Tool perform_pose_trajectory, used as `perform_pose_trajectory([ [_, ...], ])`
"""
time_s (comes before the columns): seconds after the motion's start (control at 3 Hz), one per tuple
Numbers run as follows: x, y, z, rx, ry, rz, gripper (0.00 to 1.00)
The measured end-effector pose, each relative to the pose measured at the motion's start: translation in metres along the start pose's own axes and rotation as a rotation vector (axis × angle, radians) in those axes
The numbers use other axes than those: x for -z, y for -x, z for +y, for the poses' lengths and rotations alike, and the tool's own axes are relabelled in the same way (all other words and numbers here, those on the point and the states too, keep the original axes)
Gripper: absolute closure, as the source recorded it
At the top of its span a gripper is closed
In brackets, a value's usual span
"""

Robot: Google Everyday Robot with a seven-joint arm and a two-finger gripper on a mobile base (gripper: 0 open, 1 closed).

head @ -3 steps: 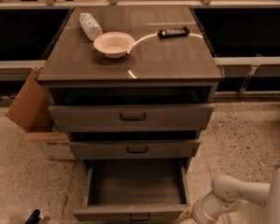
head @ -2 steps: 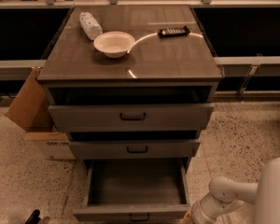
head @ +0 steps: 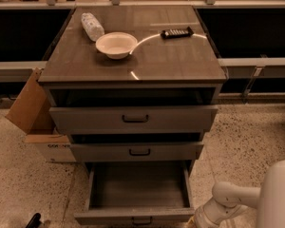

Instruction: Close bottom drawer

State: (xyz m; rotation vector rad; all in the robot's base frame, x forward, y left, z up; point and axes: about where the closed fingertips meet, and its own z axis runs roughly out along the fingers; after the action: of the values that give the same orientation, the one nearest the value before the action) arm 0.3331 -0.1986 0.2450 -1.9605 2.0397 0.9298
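Barely moved the gripper [head: 197,221], kept beside the right front of the open bottom drawer [head: 137,190], below the bench [head: 173,58] front edge; couldn't tell its grip.

– Where does the bottom drawer [head: 138,194] stand?
– It is the lowest in the stack and is pulled far out toward the camera. Its plain grey box shows from above.
– And its front?
– Slim, flat, grey and level, down at the lower edge of the view. A small dark handle [head: 141,221] sits at its centre.
– The gripper?
– The gripper [head: 194,221] is low, just beside the front's right end. Whether it touches cannot be told.
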Motion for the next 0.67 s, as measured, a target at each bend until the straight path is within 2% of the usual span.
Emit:
perform_pose_trajectory([
  [0.33, -0.026, -0.017, -0.015, -0.008, 0.002, 0.022, 1.0],
  [0.67, -0.05, -0.036, -0.035, -0.001, -0.047, 0.026, 1.0],
])
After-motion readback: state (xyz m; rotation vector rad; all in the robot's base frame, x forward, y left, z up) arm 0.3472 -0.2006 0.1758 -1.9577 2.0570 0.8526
